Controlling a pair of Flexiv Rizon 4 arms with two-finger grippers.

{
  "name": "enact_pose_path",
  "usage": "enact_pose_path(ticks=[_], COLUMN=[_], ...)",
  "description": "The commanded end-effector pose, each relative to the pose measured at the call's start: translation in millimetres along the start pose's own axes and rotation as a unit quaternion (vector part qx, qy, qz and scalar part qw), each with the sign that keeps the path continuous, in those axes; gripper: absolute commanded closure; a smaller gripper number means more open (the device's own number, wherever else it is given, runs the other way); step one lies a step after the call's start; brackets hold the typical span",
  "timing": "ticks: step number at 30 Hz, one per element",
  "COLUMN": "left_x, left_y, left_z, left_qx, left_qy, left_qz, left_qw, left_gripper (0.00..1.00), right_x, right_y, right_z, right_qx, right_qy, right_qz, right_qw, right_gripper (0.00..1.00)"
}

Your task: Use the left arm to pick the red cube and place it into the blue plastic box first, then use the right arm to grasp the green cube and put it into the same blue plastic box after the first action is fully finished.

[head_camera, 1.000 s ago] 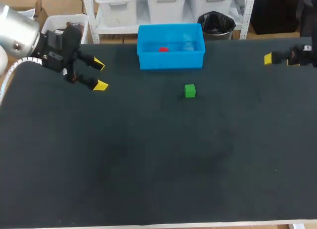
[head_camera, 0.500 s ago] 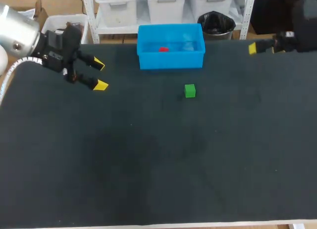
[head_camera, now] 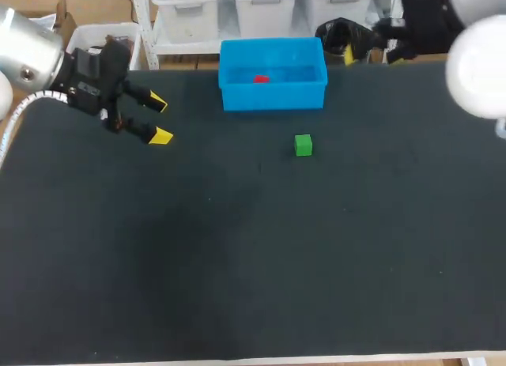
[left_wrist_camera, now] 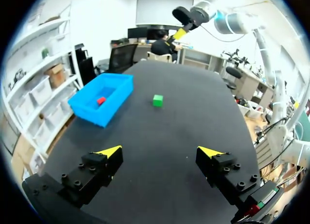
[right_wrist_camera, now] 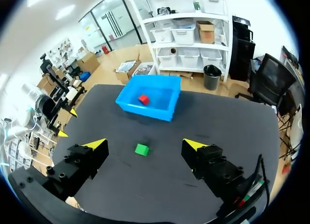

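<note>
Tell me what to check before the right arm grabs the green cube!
1. Red cube inside the blue plastic box: ok.
2. Left gripper away from the box, fingers open, empty: ok.
3. Green cube alone on the table, nothing touching it: ok.
4. Right gripper fingers open: ok.
5. Right gripper low enough to grab: not ok, it hangs high above the table.

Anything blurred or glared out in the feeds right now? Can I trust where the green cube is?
Head view: the right arm is a soft, overbright blob, the right gripper dark and smeared; the green cube is crisp. Both wrist views: fisheye bends the table edges, yet the cube shows clearly, with no glare on it.
</note>
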State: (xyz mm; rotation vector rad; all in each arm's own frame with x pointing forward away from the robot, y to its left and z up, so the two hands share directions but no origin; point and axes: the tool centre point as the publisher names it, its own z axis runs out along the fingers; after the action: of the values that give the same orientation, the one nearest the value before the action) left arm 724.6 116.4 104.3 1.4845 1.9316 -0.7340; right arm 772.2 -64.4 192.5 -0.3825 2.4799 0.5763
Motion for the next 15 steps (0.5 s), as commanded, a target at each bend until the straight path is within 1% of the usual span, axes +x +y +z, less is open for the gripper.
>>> enact_pose_path(ticks=[1, 5, 7, 15], left_x=[1.3, 1.3, 1.3, 1.3], left_y=[-0.3, -0.3, -0.3, -0.3], left_z=[0.2, 0.2, 0.2, 0.2], left_qx=[-0.001, -0.001, -0.001, -0.001], left_qy=[-0.003, -0.003, -0.003, -0.003], left_qz=[0.002, 0.002, 0.002, 0.002], left_qw=[1.000, 1.000, 1.000, 1.000], left_gripper=[0.00, 0.00, 0.00, 0.00], right_x=[-14.0, -20.9, -24.3, -34.9], right_y=[17.6, 30.6, 36.2, 54.2], right_z=[16.9, 27.4, 32.2, 50.1], right_qx=[0.029, 0.044, 0.055, 0.086], right_qy=[0.021, 0.042, 0.060, 0.093], right_qz=[0.003, 0.007, 0.010, 0.026], right_qw=[0.999, 0.998, 0.997, 0.992], right_gripper=[0.00, 0.00, 0.00, 0.00])
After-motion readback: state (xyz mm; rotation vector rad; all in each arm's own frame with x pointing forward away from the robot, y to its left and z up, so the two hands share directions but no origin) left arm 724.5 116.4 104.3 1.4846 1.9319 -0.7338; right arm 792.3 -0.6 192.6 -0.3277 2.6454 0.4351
